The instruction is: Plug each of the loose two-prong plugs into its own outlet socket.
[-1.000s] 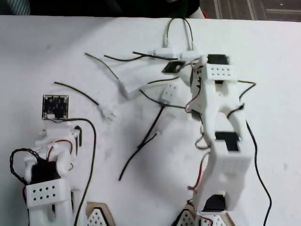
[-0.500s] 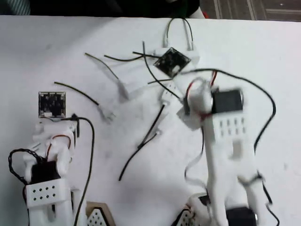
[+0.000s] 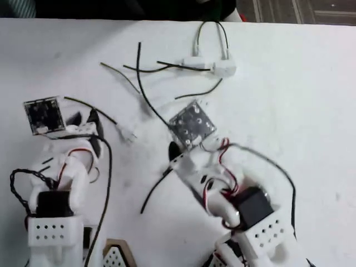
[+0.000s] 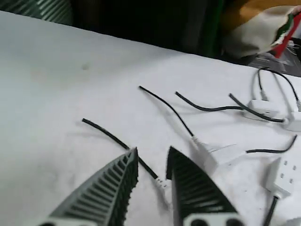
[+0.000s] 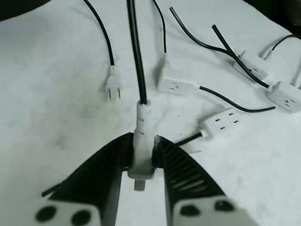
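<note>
White plug [image 5: 142, 117] is clamped in the right gripper [image 5: 142, 143], left gripper [image 4: 152, 153] jaws are parted, so prongs are probably best squared to the nearby outlet block [image 5: 221, 121] before being pushed.

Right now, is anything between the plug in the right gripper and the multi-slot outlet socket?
Nothing visible blocks it. Between the plug in the right gripper and the multi-slot outlet socket lie only bare table and that socket's own black cord, which runs toward the gripper.
</note>
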Tool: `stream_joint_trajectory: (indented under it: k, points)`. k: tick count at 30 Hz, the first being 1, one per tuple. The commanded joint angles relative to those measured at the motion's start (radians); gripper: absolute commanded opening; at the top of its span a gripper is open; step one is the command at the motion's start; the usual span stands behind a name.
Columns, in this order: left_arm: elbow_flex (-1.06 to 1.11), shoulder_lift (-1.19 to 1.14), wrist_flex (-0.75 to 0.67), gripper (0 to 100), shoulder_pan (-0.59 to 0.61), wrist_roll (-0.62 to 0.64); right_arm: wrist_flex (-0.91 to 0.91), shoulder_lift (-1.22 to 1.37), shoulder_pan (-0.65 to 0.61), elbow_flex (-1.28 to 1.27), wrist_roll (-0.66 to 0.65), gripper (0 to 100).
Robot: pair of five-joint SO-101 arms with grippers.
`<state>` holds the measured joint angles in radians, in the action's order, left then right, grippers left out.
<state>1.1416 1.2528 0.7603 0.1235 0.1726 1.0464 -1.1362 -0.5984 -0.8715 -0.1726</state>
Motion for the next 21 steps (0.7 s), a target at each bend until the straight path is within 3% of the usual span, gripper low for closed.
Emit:
stream_joint_trajectory:
  k: [1,7,10,17,21]
  points:
    - [-0.143,0.013,0.097,3,-0.071,-0.008,-0.145,-0.087,-0.047,-0.109,0.068,1.7]
    - [-0.227,0.025,0.218,2,-0.159,0.054,-0.260,-0.199,-0.116,-0.261,0.121,1.7]
    - [-0.187,0.081,0.190,2,-0.237,0.049,-0.260,-0.246,-0.122,-0.302,0.147,1.7]
    - [-0.005,0.305,0.117,2,-0.499,-0.094,-0.257,-0.332,-0.179,-0.353,0.147,1.7]
    - [0.054,0.360,0.107,2,-0.576,-0.129,-0.252,-0.369,-0.225,-0.371,0.143,1.7]
